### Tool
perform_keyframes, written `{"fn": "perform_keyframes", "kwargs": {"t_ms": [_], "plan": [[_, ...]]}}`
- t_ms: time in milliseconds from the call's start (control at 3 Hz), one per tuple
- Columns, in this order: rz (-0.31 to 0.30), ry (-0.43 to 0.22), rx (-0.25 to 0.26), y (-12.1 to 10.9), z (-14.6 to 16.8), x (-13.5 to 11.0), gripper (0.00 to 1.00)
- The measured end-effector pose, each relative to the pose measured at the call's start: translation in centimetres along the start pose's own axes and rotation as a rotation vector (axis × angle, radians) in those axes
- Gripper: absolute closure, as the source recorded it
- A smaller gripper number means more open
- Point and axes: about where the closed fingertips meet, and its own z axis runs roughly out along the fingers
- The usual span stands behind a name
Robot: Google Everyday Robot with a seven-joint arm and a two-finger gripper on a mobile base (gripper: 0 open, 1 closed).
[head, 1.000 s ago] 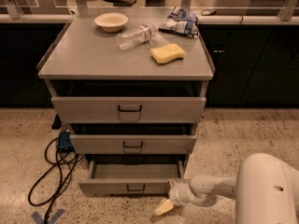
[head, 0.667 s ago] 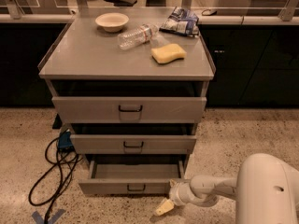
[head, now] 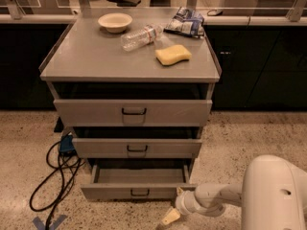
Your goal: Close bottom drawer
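Gripper [head: 175,204] sits low at the front right corner of the bottom drawer [head: 110,191], fingers spread (gripping nothing); drawer pulled out, front running leftward, so the push likely goes straight back.

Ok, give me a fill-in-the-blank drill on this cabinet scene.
1. The bottom drawer stands ____.
2. The end effector is by that drawer's front ____ corner, as the camera view shows it.
3. The plastic bottle on the cabinet top lies on its ____.
4. The sponge is ____ in colour.
Missing words: open; right; side; yellow.
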Motion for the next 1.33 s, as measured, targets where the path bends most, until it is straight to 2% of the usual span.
{"fn": "perform_keyframes", "kwargs": {"t_ms": [333, 667, 1000, 1333], "plan": [[0.029, 0.015, -0.034, 1.7, 1.2, 1.4, 0.0], [0.118, 0.02, -0.122, 4.0, 4.1, 6.1, 0.0], [0.157, 0.001, -0.189, 5.9, 6.4, 7.5, 0.0], [0.14, -0.033, -0.217, 4.4, 6.8, 7.4, 0.0]]}}
